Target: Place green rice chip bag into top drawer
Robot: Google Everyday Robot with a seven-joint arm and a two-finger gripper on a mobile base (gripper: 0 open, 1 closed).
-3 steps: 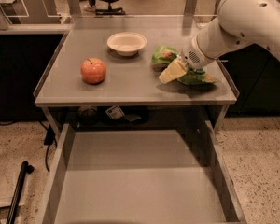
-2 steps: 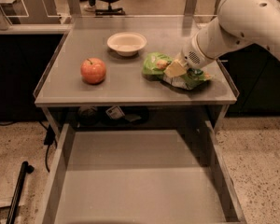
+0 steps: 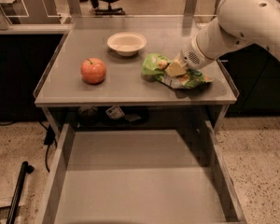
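The gripper (image 3: 176, 69) was down on the right half of the tabletop (image 3: 126, 87), its yellowish tip pressed against the middle of the green rice chip bag (image 3: 155, 65). It had closed on the bag; the tip covered part of the foil, and the wrist hid what lay behind it. The bag lay crumpled on the table, its light-green end towards the white bowl (image 3: 126, 43) and its printed end towards the right raised edge. The white arm (image 3: 245, 22) came in from the upper right, cut off by the picture's edge.

The apple (image 3: 93, 70) stood on the left of the table, well apart from the bag. The bowl sat near the back, between the two.

The top drawer (image 3: 140, 183) stood pulled out below the table's front edge, its flat bottom bare; its front end ran out of the picture. In the shadow under the tabletop lay some dark things with a white label (image 3: 114, 112), too dim to name.
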